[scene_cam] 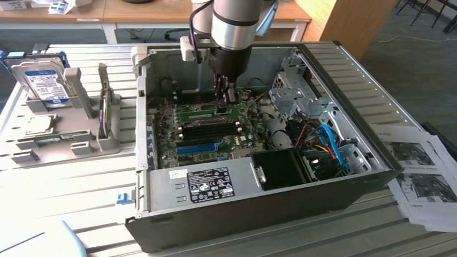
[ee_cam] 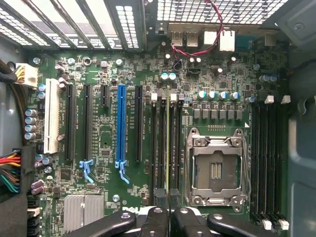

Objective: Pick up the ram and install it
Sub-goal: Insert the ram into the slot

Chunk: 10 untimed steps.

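The ram (ee_cam: pixel 168 143) appears edge-on as a thin green strip, lying along the bank of dark memory slots (ee_cam: pixel 157 143) beside the CPU socket (ee_cam: pixel 216 168). My gripper (ee_cam: pixel 168 217) is shut on its near end, with a black finger (ee_cam: pixel 156 223) on either side. Whether the stick is seated in a slot I cannot tell. In the exterior view the gripper (scene_cam: pixel 226 100) reaches straight down into the open computer case (scene_cam: pixel 357 101), just above the motherboard (scene_cam: pixel 207 131).
A long blue slot (ee_cam: pixel 120 126) runs parallel to the memory slots. More dark slots (ee_cam: pixel 269 158) lie beyond the socket. Outside the case, a grey rack (scene_cam: pixel 64 142) holds a hard drive (scene_cam: pixel 44 80) and a thin upright board (scene_cam: pixel 107 110). Printed sheets (scene_cam: pixel 421 171) lie at the exterior view's right.
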Each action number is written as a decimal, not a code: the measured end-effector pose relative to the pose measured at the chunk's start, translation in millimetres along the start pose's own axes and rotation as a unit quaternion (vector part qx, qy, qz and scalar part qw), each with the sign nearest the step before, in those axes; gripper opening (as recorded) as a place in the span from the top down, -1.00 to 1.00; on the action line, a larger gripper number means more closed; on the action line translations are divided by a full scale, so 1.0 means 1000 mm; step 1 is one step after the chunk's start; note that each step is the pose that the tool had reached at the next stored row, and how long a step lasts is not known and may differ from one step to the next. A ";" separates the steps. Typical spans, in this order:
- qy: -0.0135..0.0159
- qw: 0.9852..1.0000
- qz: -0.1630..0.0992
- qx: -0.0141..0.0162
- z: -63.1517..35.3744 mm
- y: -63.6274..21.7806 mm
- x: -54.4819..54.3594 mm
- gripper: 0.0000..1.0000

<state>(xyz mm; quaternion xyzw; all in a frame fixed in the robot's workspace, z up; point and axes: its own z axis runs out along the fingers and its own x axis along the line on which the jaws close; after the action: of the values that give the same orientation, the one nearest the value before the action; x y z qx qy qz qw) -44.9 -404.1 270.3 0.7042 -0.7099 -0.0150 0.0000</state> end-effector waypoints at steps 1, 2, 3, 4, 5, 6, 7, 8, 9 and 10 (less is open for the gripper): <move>0.000 1.000 0.002 0.000 0.0001 0.0000 0.000 0.78; 0.000 1.000 0.003 0.000 0.0002 0.0000 0.000 0.78; 0.000 1.000 0.005 0.000 0.0002 0.0000 0.000 0.78; 0.000 1.000 0.006 0.000 0.0002 0.0000 0.000 0.78; 0.000 1.000 0.007 0.000 0.0002 0.0000 0.000 0.78; 0.000 1.000 0.007 0.000 0.0003 0.0000 0.000 0.78; 0.000 1.000 0.007 0.000 0.0003 0.0000 0.000 0.78; 0.000 1.000 0.007 0.000 0.0003 0.0000 0.000 0.78; 0.000 1.000 0.007 0.000 0.0003 -0.0002 0.000 0.78; 0.000 1.000 0.007 0.000 0.0003 -0.0007 0.000 0.78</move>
<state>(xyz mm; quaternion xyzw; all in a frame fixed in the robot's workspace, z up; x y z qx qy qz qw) -44.1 -404.1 269.9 0.6990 -0.7150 -0.0151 -0.0002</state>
